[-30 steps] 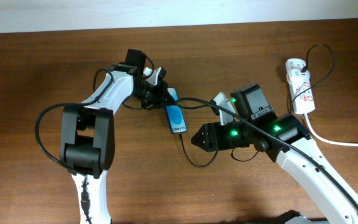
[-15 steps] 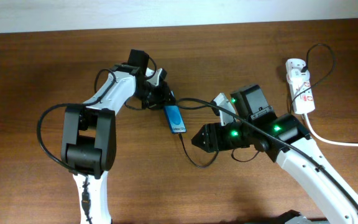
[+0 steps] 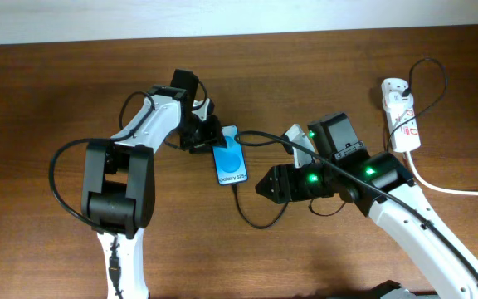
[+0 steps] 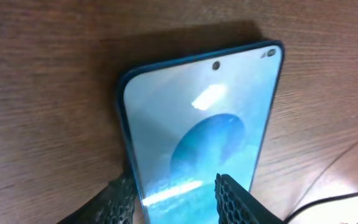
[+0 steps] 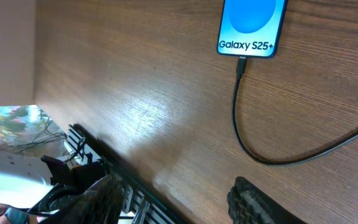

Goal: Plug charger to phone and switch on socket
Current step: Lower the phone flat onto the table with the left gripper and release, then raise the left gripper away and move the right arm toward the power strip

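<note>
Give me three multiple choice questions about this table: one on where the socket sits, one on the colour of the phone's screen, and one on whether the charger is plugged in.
1. On the table, the socket lies:
A) at the near left corner
B) in the middle
C) at the far right

2. The screen of the phone is:
A) red
B) blue
C) green

3. The tip of the charger is:
A) in the phone's bottom edge
B) loose on the table
C) lying on the socket

Answers:
1. C: the overhead view shows it far right.
2. B: both wrist views show blue.
3. A: the right wrist view shows it seated below the "Galaxy S25+" text.
</note>
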Controlling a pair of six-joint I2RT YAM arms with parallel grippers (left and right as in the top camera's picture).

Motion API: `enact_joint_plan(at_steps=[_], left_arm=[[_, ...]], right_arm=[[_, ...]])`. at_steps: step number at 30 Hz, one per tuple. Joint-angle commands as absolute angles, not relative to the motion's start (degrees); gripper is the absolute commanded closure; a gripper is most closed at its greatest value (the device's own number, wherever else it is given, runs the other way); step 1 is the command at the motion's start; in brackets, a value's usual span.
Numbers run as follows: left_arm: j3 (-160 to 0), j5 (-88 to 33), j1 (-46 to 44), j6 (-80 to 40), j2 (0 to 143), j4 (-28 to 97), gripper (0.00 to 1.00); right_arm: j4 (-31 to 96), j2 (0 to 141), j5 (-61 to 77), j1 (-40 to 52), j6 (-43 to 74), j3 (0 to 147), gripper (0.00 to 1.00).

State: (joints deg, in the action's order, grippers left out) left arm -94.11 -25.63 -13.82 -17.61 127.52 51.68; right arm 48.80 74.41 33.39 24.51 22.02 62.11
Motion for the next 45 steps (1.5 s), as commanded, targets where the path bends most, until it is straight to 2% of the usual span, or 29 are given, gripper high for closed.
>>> enact_joint_plan(at_steps=[1,11,16,20,21,22,23,24,26,27,31,36,42,45], left_arm=[[-95.6,-19.0,-14.1,-17.1,127.6,54.0,0.50],[-107.6,-4.4,-14.1,-16.4,120.9,66.6,0.49],[-109.1,-4.4,-14.1,-13.1,107.6,67.2,0.47],[-109.1,0.2,-14.1,-12.9,96.8,68.3,0.42],[-109.1,1.5,-14.1,-12.9,92.8,68.8,0.38],[-109.1,1.5,-14.1,-13.0,88.9,69.0,0.25],[-109.1,1.5,-14.1,-13.0,87.1,69.1,0.18],[-109.1,1.5,-14.1,-13.0,85.0,69.1,0.02],[-109.1,1.5,-14.1,-13.0,80.3,69.3,0.01],[-109.1,1.5,-14.1,-13.0,78.9,69.4,0.01],[-109.1,1.5,-14.1,-13.0,74.8,70.3,0.01],[-109.1,1.5,-14.1,-13.0,74.5,74.2,0.01],[-109.1,1.5,-14.1,-13.0,74.5,82.9,0.01],[-109.0,1.5,-14.1,-13.0,74.5,85.4,0.01]], right_arm=[[48.9,73.5,32.7,24.4,21.2,63.3,0.41],[49.4,73.1,32.4,24.3,19.2,63.4,0.41],[56.1,72.2,26.6,24.3,17.1,70.3,0.41],[64.6,72.1,18.4,24.3,16.3,79.6,0.40],[66.4,71.6,15.6,24.3,16.3,82.0,0.40],[68.1,71.0,12.6,24.3,16.3,84.7,0.40],[68.6,70.7,11.6,24.2,16.3,85.5,0.37],[69.3,70.1,9.6,24.2,16.4,87.0,0.33],[69.8,68.4,5.6,23.9,16.6,89.1,0.22],[69.8,67.4,4.8,22.9,16.8,89.7,0.21],[71.2,63.8,4.8,11.2,15.6,90.0,0.14],[73.1,63.2,8.6,-7.4,12.2,90.0,0.13],[73.3,68.6,17.6,-28.8,4.6,90.0,0.13],[72.8,73.0,18.5,-35.3,4.5,90.0,0.12]])
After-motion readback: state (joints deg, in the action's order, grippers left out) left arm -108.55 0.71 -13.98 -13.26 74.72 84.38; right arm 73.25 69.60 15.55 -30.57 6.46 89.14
